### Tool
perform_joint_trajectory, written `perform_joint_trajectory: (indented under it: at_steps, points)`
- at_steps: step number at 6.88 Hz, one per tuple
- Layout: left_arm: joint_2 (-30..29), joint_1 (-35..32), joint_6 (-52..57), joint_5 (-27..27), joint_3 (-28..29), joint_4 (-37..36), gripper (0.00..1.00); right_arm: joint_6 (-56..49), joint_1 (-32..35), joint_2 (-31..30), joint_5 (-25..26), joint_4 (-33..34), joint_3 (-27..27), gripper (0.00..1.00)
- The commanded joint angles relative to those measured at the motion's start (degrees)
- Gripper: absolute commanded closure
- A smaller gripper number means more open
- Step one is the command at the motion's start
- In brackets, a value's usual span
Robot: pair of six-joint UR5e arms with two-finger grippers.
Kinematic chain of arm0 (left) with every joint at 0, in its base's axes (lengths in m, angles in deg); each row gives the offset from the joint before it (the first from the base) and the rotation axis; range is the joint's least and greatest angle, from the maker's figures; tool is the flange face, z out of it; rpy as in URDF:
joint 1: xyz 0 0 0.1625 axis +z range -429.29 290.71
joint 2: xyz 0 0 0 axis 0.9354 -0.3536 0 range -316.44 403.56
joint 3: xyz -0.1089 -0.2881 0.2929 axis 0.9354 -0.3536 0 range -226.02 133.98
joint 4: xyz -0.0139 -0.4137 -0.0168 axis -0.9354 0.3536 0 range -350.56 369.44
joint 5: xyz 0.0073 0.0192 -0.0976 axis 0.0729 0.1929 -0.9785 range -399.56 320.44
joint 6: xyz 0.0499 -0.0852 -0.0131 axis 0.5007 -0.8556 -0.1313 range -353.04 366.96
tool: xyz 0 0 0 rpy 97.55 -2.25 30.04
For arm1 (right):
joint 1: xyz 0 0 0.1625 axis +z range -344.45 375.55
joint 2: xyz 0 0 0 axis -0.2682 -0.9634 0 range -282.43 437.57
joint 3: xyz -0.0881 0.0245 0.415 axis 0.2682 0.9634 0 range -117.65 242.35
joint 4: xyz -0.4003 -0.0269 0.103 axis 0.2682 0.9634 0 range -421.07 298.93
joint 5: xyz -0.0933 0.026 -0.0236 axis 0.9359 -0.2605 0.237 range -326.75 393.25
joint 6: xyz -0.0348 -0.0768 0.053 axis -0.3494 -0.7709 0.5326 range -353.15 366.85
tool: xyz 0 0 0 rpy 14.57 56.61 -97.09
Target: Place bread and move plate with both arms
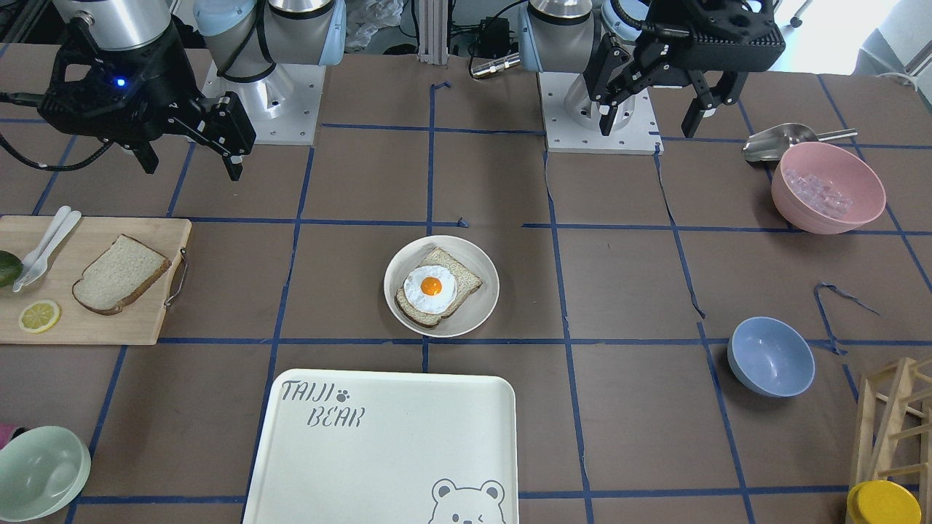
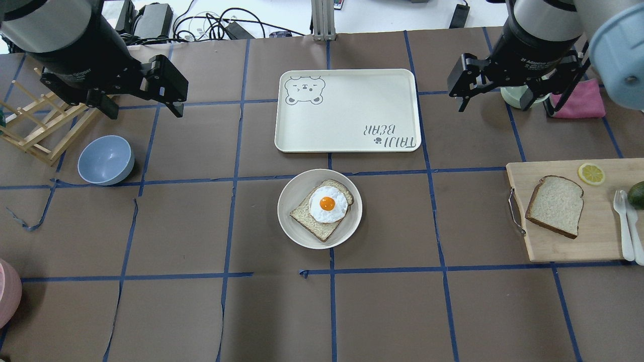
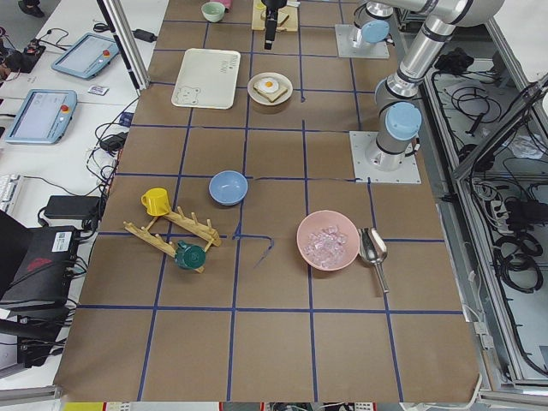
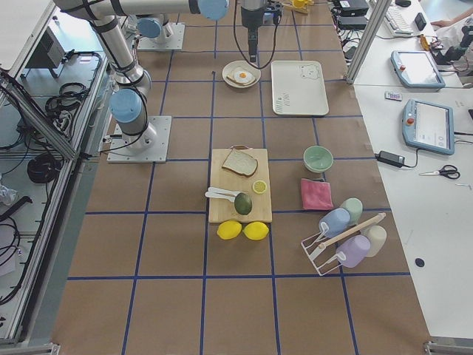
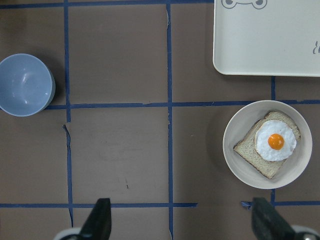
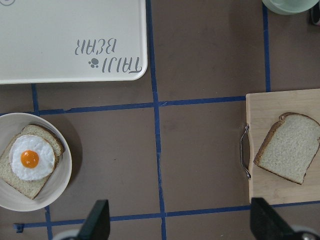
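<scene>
Tray (image 1: 408, 451) lies nearest; left hand (image 1: 650, 122) and right hand (image 1: 191, 159) hang released, empty; first step seemingly pending: right hand should descend onto bread (image 1: 120, 274)

Bear tray (image 2: 347, 100) mid-table, egg toast (image 2: 327, 205) near it. Blue bowl (image 2: 105, 160) beside wood rack (image 2: 40, 125). Pink bowl (image 1: 828, 187) w/ ice, scoop (image 1: 772, 143) just beside. Board (image 2: 596, 223): lemon slice (image 2: 590, 173), white utensils (image 2: 626, 226), avocado (image 2: 636, 193). 2 lemons (image 4: 230, 229) by board. Green bowl (image 4: 318, 157) nr pink cloth (image 4: 316, 194).

The left gripper (image 2: 145, 111) and right gripper (image 2: 493, 106) hang high over the bench, one toward each end, pointing straight down, jaws spread wide and empty.
</scene>
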Motion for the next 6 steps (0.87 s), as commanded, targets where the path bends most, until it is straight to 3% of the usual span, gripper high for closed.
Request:
perform_joint_trajectory:
  at_steps: [1, 6]
  points:
    - [0.0, 0.0, 0.01, -0.09, 0.0, 0.0, 0.0, 0.0, -0.04, 0.03, 0.08, -0.2, -0.08, 0.0]
    - [0.0, 0.0, 0.01, -0.09, 0.0, 0.0, 0.0, -0.09, -0.04, 0.03, -0.44, -0.2, -0.08, 0.0]
